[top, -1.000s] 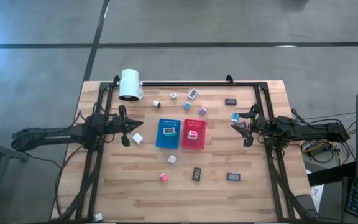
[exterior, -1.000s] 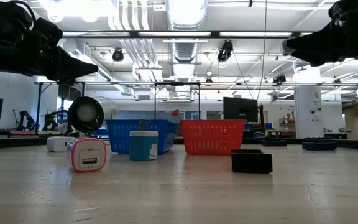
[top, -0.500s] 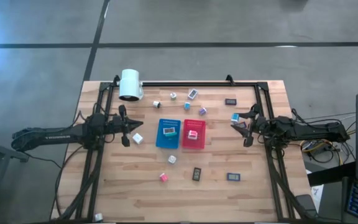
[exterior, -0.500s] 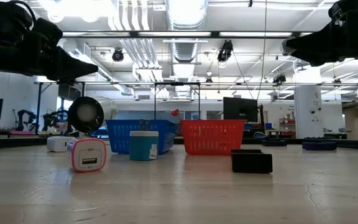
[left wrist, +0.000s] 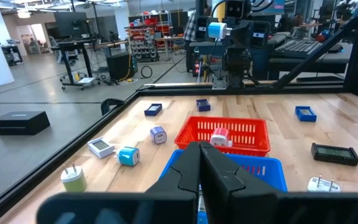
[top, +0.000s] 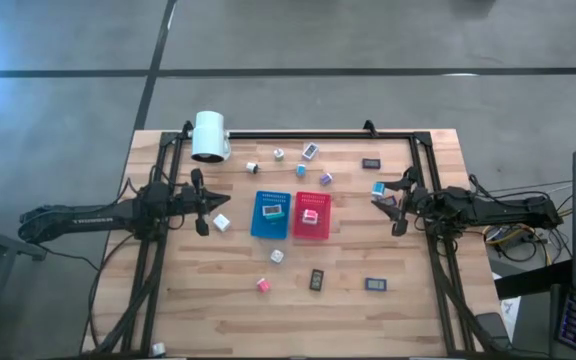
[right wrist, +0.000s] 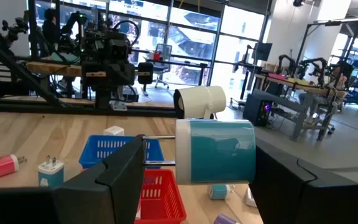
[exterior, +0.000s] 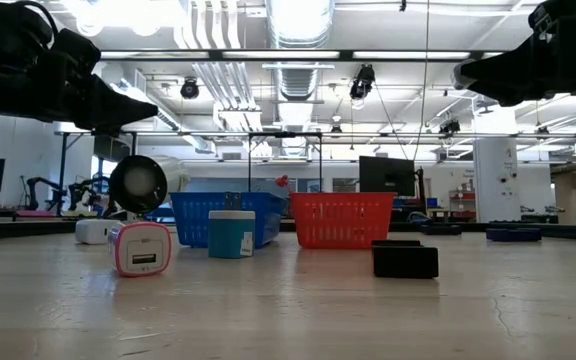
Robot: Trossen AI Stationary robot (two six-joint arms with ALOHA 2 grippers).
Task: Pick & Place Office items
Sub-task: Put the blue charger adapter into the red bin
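Nothing's been moved since earlier: the left tool (top: 205, 209) is kept clenched empty, and a teal cube (right wrist: 215, 152) is gripped by the right tool (top: 392, 207) above the counter (top: 288, 300).

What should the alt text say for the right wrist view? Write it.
The right gripper holds a teal-and-white plug adapter between its dark fingers, above a wooden table. Beyond it sit a red tray and a blue tray with a white item inside, a white cylinder, and the left arm opposite.
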